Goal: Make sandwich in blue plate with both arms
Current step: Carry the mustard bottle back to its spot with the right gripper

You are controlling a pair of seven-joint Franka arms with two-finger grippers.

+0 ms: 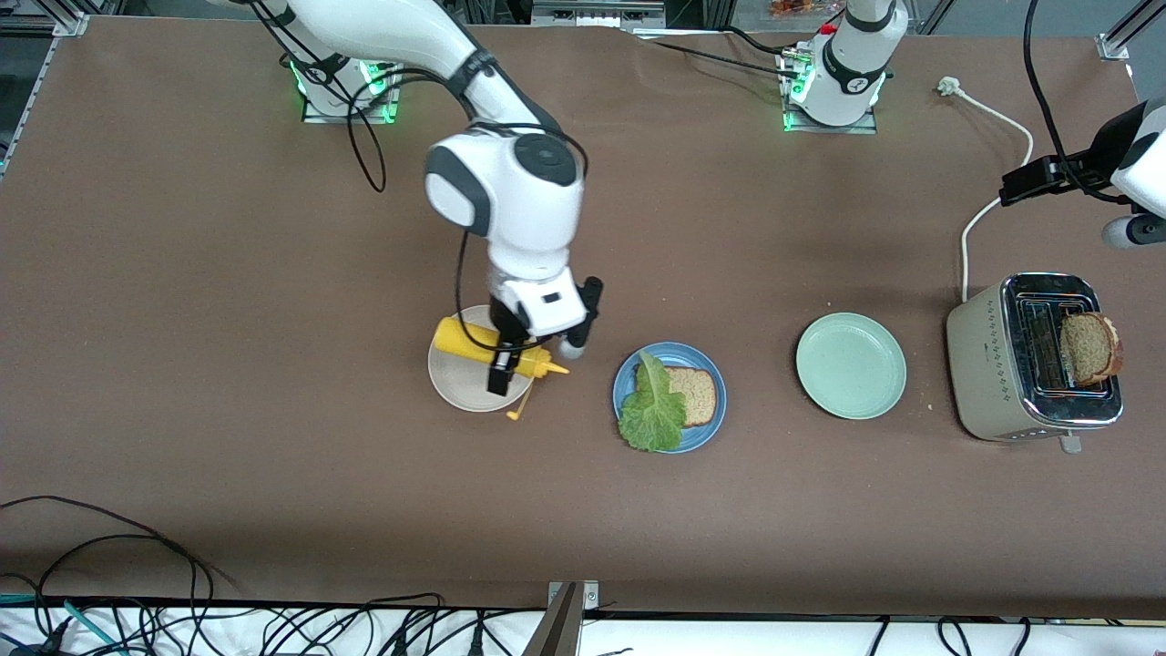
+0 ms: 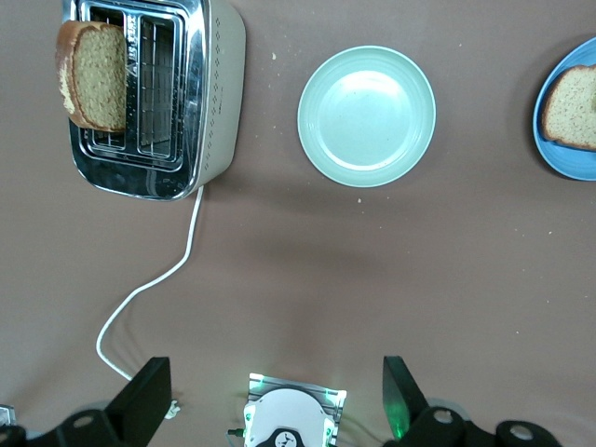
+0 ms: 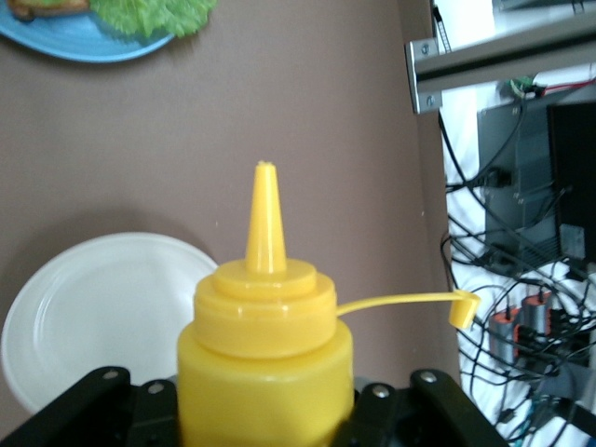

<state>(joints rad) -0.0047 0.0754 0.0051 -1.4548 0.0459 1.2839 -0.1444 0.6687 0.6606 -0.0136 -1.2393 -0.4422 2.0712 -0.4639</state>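
Right gripper (image 1: 506, 357) was clamped around a yellow squeeze bottle (image 1: 487, 346), holding it on its side over the beige plate (image 1: 455, 387). Beside it, toward the left arm's end, sat the blue plate (image 1: 713, 375) bearing a bread slice (image 1: 697, 394) and lettuce (image 1: 652, 410). Carrying the nozzle over the lettuce before squeezing looked wise. Left gripper (image 2: 270, 391) waited, fingers spread, above bare table near the toaster (image 1: 1031, 360).

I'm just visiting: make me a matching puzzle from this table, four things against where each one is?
Things:
1. lettuce leaf
2. yellow squeeze bottle
3. bread slice with nothing on it
4. mint-green plate

Places:
A. in the toaster
B. between the blue plate and the toaster
C. held in the right gripper, over the beige plate
D. on the blue plate, partly over a bread slice

Pairs: 1-D, 2-C, 3-A, 4-B
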